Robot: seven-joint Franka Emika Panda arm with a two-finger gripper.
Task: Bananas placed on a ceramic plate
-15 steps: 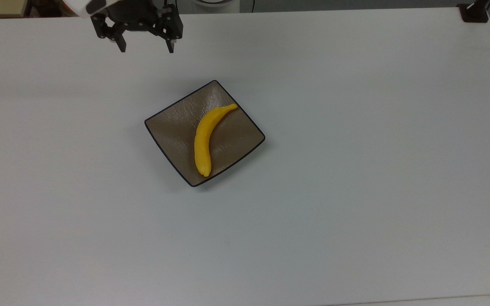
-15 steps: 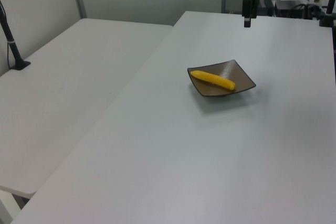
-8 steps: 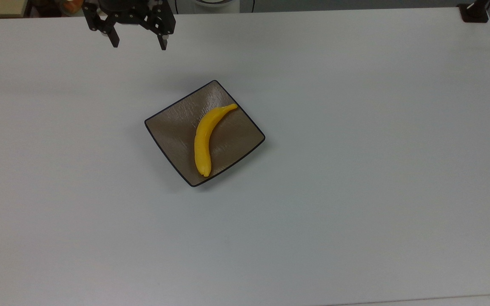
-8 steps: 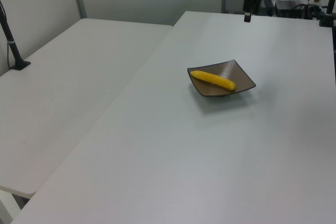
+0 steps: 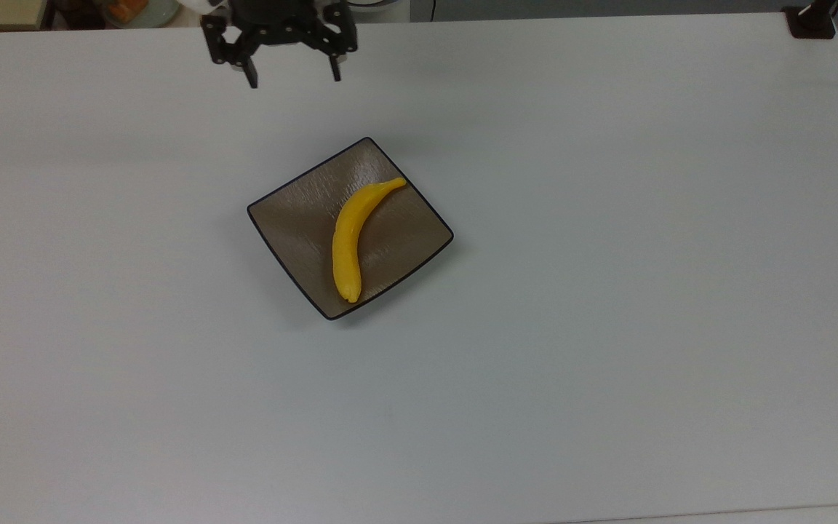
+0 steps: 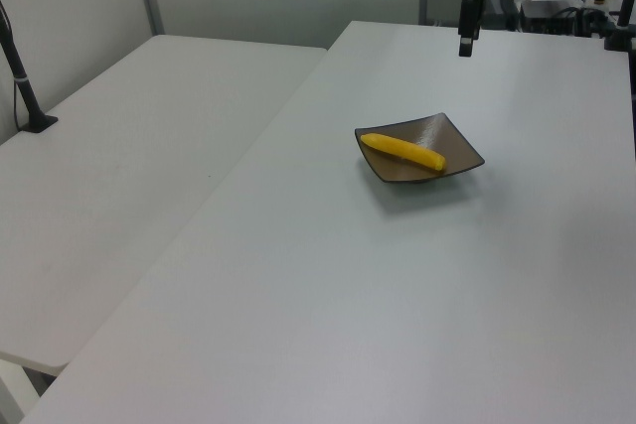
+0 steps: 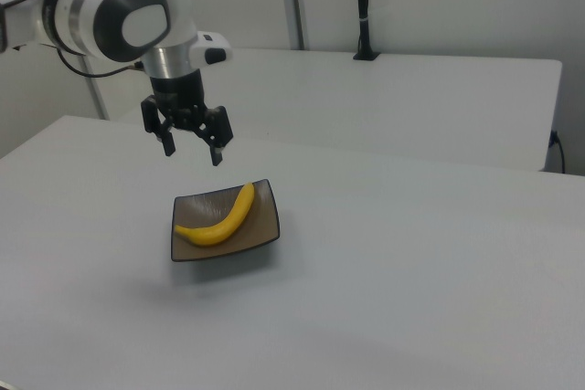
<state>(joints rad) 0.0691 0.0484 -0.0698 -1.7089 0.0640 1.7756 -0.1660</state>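
Observation:
A curved yellow banana lies across the square brown ceramic plate in the middle of the white table. My gripper hangs open and empty in the air near the table's far edge in the top view, well clear of the plate and up-left of it. In the right view it hovers above the plate's far left corner.
The white table spreads wide on all sides of the plate. A second white table stands at the left view's left. A black post base sits at the top view's upper right corner.
The gripper has swung to the top view's right along the far edge, still open. Banana and plate have not moved.

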